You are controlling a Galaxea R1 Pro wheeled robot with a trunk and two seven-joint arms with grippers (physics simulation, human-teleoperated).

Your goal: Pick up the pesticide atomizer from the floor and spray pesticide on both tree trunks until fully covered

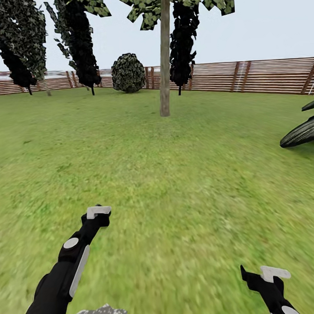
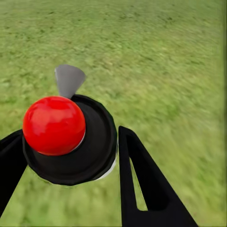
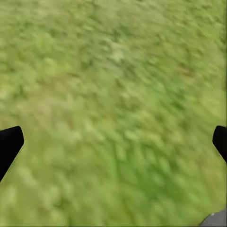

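- One thick pale tree trunk [image 1: 164,61] stands upright on the grass [image 1: 175,174], well ahead of the robot.
- Several dark, thin-trunked trees [image 1: 80,42] and one round bush [image 1: 128,73] stand by the one wooden fence [image 1: 263,76].
- The left pincer [image 1: 98,212] is clenched on one spray bottle [image 2: 71,137]; the left wrist view shows its black body, red ball and grey trigger between the fingers [image 2: 142,184].
- The right pincer [image 1: 270,275] is released, its two tips far apart over grass.
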